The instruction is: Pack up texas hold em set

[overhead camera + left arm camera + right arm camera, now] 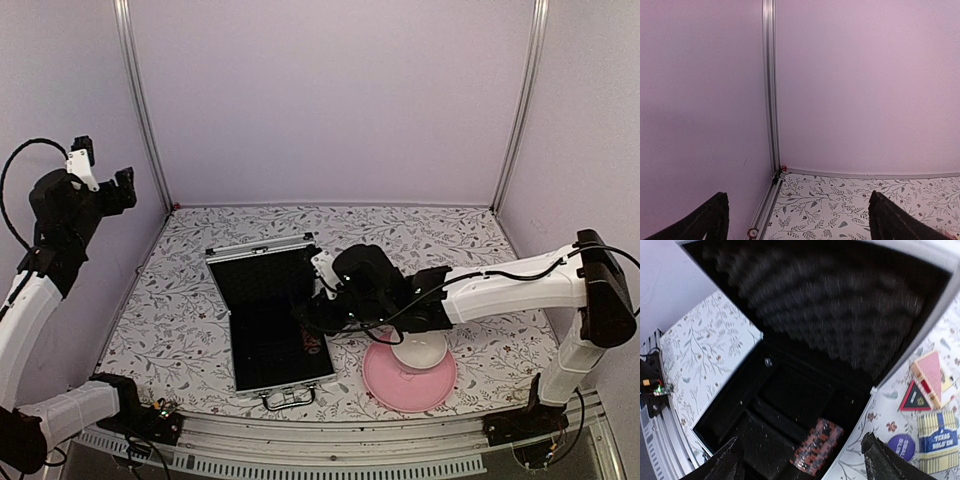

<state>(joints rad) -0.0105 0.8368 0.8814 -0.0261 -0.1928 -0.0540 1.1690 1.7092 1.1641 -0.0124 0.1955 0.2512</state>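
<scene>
The chip stack (816, 446) is lying in the opened briefcase (262, 300) below the right gripper (800, 437), its jaws parted and empty. The red card box (929, 377), gold card box (937, 440) and blue disc (901, 446) are lying just outside. The left gripper (798, 195) is being held agape.

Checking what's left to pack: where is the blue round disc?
Right wrist view, lower right: the blue round disc lies on the table outside the silver briefcase, beside the gold card box.
</scene>
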